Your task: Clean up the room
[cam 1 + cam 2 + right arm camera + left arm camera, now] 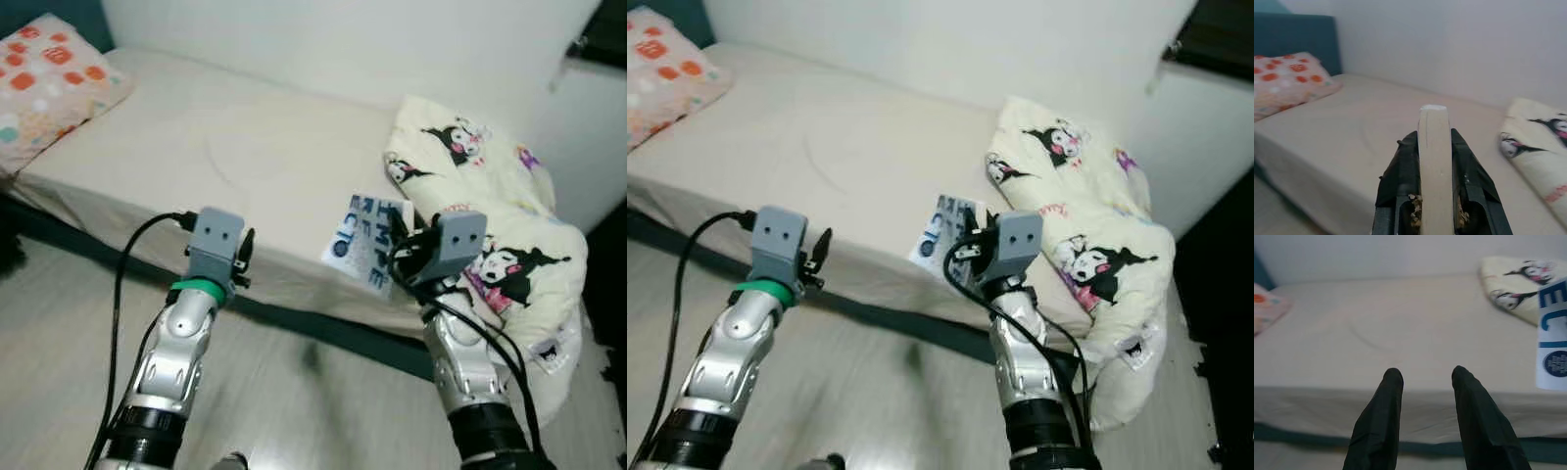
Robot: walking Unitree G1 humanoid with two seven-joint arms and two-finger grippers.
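My right gripper (1434, 147) is clamped on a book (367, 235), its two black fingers (1400, 169) pressed against the covers with the cream page edge showing between them. I hold the book upright over the near edge of the bed (235, 157), its white cover with blue lettering turned toward my left arm. Just beside it, at the bed's right end, lies a bunched cream blanket (490, 215) printed with cartoon characters, part of it hanging over the bed's edge toward the floor (59, 333). My left gripper (1422, 377) holds nothing; its fingers (1383, 421) stand parted, pointing at the bare mattress side. An orange-patterned pillow (49, 78) rests at the bed's far left end, well apart from the book.
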